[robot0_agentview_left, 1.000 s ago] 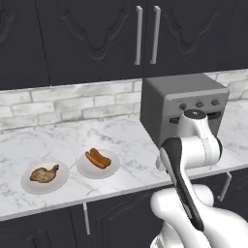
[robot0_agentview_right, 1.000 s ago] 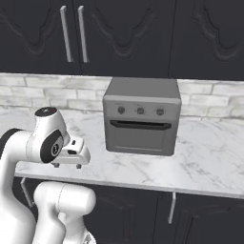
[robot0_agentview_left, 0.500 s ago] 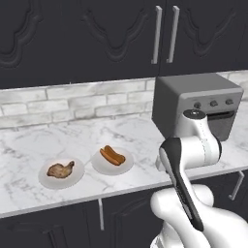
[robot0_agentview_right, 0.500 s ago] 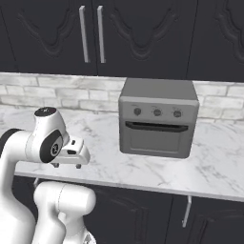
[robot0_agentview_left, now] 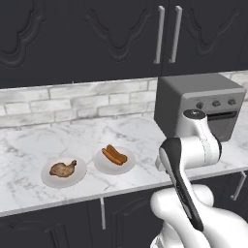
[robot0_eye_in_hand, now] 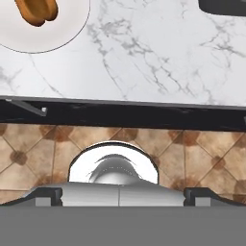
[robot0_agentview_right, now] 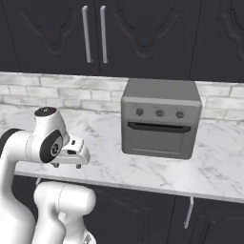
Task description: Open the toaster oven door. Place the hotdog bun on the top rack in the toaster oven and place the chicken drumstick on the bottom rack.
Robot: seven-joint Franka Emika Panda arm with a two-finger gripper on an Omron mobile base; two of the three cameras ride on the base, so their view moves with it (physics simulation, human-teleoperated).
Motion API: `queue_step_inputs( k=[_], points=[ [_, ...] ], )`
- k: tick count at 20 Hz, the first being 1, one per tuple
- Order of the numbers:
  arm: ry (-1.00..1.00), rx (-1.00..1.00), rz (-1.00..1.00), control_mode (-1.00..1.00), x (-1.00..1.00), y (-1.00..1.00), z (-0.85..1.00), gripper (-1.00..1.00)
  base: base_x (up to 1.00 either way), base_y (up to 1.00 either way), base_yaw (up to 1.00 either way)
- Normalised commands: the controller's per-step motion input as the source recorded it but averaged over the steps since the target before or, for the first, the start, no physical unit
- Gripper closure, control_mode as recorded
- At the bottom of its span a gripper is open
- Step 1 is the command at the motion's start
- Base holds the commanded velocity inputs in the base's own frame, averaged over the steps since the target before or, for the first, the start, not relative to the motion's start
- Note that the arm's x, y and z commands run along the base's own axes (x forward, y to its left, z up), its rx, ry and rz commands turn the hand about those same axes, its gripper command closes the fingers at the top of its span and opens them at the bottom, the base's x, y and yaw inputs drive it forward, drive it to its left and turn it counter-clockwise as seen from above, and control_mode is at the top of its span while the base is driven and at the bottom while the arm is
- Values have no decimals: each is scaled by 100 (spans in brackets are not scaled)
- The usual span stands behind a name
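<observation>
The toaster oven (robot0_agentview_right: 160,124) stands at the back of the marble desk (robot0_agentview_right: 157,169), its door closed. On the same desk, nearer the front edge, two white plates sit side by side: the hotdog bun (robot0_agentview_left: 114,155) on one plate (robot0_agentview_left: 99,165), the chicken drumstick (robot0_agentview_left: 63,168) on the other plate (robot0_agentview_left: 48,178), farther from the oven. The hand (robot0_agentview_right: 76,153) hangs above the desk's front edge, apart from all of them; its fingers are spread apart.
</observation>
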Motion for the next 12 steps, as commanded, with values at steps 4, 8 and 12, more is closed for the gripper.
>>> queue_step_inputs(
  k=[4,8,12],
  points=[
    [-2,0,0,-100,0,0,3,-100,0,4,1],
    [-9,1,-1,-100,0,0,19,-100,0,0,0],
    [-17,11,-11,-100,-17,-25,7,-100,0,0,0]
  ],
)
